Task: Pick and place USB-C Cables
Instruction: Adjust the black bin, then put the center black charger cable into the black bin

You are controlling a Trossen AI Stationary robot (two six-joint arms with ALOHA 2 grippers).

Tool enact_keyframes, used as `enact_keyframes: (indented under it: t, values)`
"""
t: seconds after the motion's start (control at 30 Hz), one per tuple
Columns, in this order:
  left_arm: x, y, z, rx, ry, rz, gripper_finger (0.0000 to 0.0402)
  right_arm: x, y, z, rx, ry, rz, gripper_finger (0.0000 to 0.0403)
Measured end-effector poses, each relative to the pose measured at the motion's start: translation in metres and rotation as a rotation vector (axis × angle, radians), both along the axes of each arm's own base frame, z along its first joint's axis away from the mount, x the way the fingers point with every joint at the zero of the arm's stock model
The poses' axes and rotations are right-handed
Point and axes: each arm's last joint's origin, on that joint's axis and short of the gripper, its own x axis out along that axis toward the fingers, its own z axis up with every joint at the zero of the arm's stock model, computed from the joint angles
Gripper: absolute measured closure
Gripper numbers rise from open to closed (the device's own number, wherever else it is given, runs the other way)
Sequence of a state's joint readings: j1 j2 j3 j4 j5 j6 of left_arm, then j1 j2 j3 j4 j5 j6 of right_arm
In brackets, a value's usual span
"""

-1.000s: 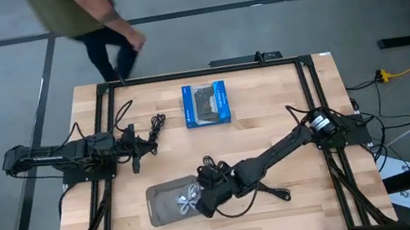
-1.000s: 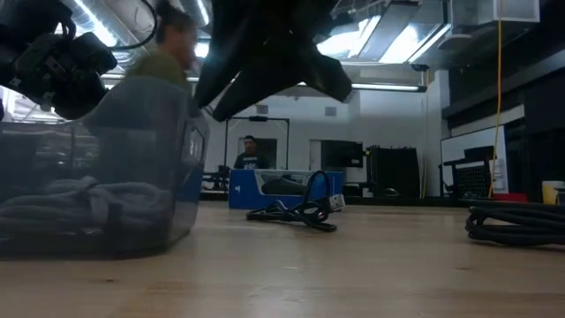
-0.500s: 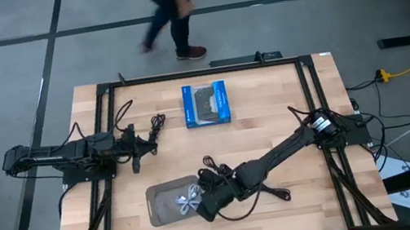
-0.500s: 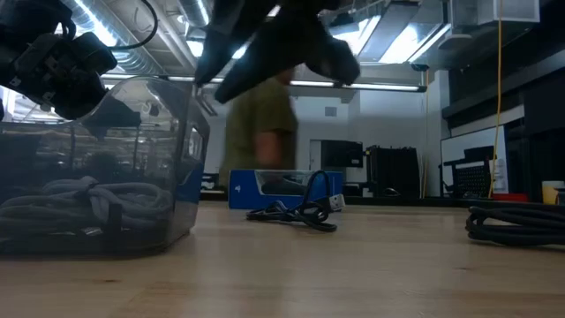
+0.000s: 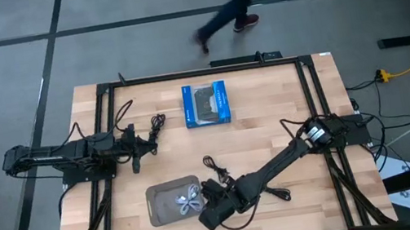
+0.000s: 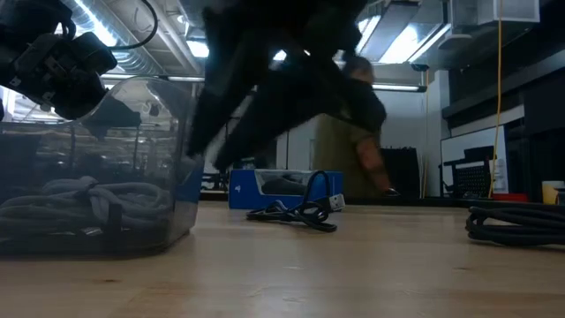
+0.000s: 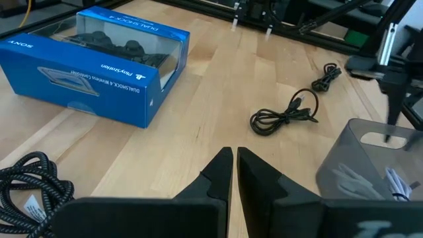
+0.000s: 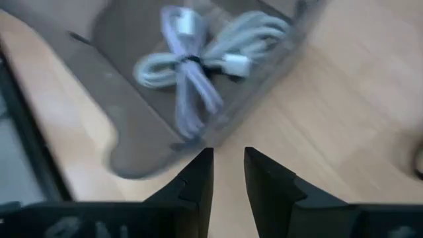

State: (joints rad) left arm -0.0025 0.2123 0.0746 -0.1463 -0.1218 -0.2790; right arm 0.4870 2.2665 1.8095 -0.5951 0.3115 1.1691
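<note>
From above, your right gripper (image 5: 207, 219) hangs just off the near right corner of the grey tray (image 5: 157, 195), where the white cable (image 5: 187, 201) already lies, so carry it on over open wood to the black cable (image 5: 215, 165) beside the arm, while the left gripper (image 5: 152, 142) waits near another black cable (image 5: 157, 123) by the blue box (image 5: 206, 103). At table height, the tray wall (image 6: 181, 159) stands tall under your arm, so keep clear above it, with loose cable (image 6: 300, 212) beyond. Through the wrists, your right fingers (image 8: 197, 175) stand slightly parted and empty at the tray's rim, and the left fingers (image 7: 221, 170) sit pressed together, holding nothing.
</note>
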Motion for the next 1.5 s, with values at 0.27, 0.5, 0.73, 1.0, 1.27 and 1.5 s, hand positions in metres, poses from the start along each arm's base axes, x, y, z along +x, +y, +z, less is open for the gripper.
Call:
enact_keyframes:
  t: [0.27,0.5,0.73,1.0,1.27,1.5]
  values:
    - [0.000,0.000,0.000,0.000,0.000,0.000,0.0386,0.009,0.005,0.006,0.022,-0.106,0.047,0.0313]
    - [0.000,0.000,0.000,0.000,0.000,-0.001,0.0386,0.006,0.005,0.005,0.032,-0.063,0.087,0.0313]
    - [0.000,0.000,0.000,0.000,0.000,0.000,0.0386,0.000,-0.012,0.024,0.012,0.145,0.089,0.0313]
    - [0.000,0.000,0.000,0.000,0.000,0.000,0.0386,-0.010,-0.040,0.080,-0.317,0.256,0.011,0.0313]
    - [0.000,0.000,0.000,0.000,0.000,0.000,0.0386,-0.024,-0.076,0.104,-0.519,0.409,-0.043,0.0313]
    - [0.000,0.000,-0.001,-0.002,0.011,0.001,0.0386,-0.023,-0.103,0.100,-0.504,0.478,-0.021,0.0313]
